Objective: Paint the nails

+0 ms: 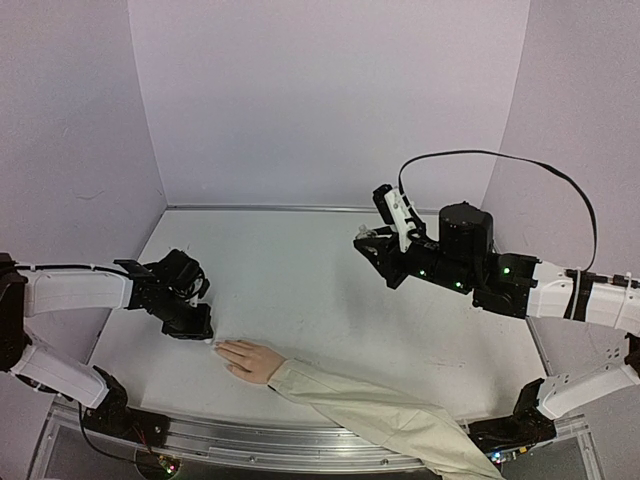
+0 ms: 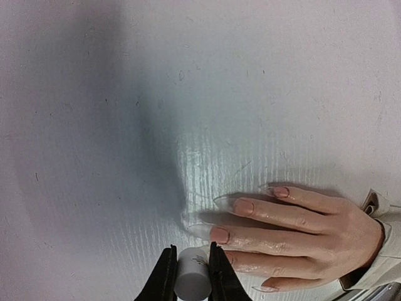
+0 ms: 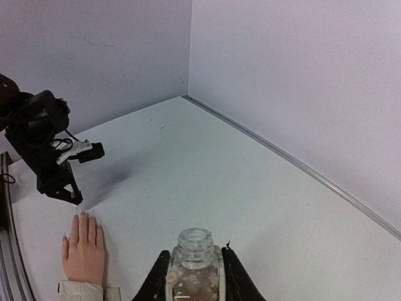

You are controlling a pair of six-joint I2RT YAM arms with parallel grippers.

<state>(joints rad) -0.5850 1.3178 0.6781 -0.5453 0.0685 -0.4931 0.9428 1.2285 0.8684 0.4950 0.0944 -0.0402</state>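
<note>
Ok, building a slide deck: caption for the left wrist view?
Left end effector shut on a white cap beside the nails of the mannequin hand.

Closed in by plain lilac walls (image 1: pixel 330 100) at 9, 12 and 3 o'clock. Met a matte white table (image 1: pixel 300 280) along a thin metal strip (image 1: pixel 300 208) at 12. Lit softly and evenly, faintly scuffed, edged by a metal rail (image 1: pixel 250 438) at 6.
</note>
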